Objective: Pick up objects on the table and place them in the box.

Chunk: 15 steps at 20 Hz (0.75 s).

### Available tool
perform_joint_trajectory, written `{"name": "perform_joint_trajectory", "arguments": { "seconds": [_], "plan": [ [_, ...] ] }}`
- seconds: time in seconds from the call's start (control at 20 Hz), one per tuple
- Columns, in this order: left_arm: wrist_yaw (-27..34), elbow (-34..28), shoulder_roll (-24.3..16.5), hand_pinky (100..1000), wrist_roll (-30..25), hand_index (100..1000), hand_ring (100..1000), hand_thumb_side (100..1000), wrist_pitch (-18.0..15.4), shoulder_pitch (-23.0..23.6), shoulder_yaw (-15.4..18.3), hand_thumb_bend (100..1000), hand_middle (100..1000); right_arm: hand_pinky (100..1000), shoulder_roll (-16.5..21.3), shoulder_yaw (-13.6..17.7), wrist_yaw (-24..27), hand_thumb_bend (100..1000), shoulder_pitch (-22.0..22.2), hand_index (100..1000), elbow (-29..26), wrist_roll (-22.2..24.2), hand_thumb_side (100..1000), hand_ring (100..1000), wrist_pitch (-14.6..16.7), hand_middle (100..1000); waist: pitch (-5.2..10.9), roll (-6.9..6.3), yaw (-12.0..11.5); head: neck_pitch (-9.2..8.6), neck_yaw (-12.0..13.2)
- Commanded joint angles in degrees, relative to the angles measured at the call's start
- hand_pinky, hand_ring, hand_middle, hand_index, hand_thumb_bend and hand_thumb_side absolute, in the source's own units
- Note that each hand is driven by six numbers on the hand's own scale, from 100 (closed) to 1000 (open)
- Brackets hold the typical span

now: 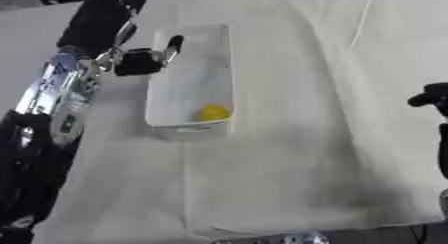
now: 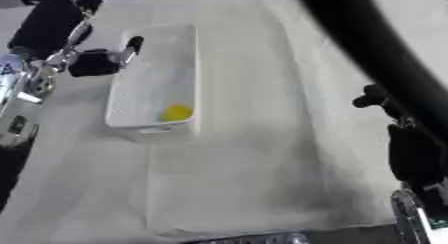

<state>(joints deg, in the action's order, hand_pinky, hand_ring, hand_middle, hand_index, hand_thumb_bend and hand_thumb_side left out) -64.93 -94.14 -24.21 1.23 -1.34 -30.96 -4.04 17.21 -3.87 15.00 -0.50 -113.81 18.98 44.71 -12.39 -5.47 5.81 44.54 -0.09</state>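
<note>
Far left of frame: robot's left arm, silver and black, runs from lower left up to upper left. Left hand sits in upper left, right at the box's left wall, w/ one black finger sticking up over the rim. Rest of the fingers look like a dark block, spread apart from it; nothing's held.

Centre-left: white rectangular box, long side running top to bottom, resting on the white cloth that covers the table. Inside, at the near end of the box (lower part, right-hand corner), a small yellow round object lies on the floor. Rest of the box interior looks pale, nothing else made out.

Right edge, mid-height: right hand pokes in as a dark shape over the cloth, well apart from the box. Fingers' state can't be told.
</note>
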Motion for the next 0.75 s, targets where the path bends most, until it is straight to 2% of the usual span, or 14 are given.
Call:
{"name": "perform_joint_trajectory", "arguments": {
  "seconds": [0.05,0.3,0.55,0.65,0.7,0.75],
  "plan": [
    [-0.72,-3.68,-2.56,855,4.62,976,952,653,2.45,1.56,3.18,276,938,660,0.05,-0.05,-0.50,227,-0.01,865,-0.78,4.73,891,763,5.00,870,0.53,0.47,-0.40,-0.42,-0.80],
    [-3.78,-4.88,-2.71,882,8.35,977,969,642,5.79,5.53,6.62,264,966,660,-0.22,-0.41,-0.70,229,-0.03,865,-0.78,5.06,891,763,5.23,870,0.23,1.02,-1.12,-0.42,-0.96],
    [-5.10,-5.65,-1.41,906,8.24,988,996,665,7.82,7.95,8.58,180,1000,660,-0.44,-0.70,-0.76,235,-0.12,864,-0.78,5.53,893,763,5.56,870,-0.13,1.65,-1.76,-0.42,-0.60],
    [-5.48,-6.32,-1.02,908,8.23,987,998,654,8.47,8.44,9.16,182,1000,659,-0.50,-0.75,-0.72,234,-0.08,863,-0.78,5.68,895,762,5.96,870,-0.23,1.95,-1.88,-0.42,-0.46],
    [-5.71,-6.69,-0.88,908,8.28,987,997,689,8.74,8.63,9.44,253,1000,659,-0.53,-0.75,-0.68,242,-0.06,863,-0.78,5.70,912,762,6.19,870,-0.30,2.11,-1.93,-0.42,-0.35],
    [-5.93,-7.01,-0.78,910,8.29,995,1000,647,8.95,8.78,9.65,178,1000,659,-0.55,-0.74,-0.65,234,-0.04,863,-0.78,5.72,895,762,6.37,870,-0.34,2.23,-1.96,-0.42,-0.25]
  ]
}}
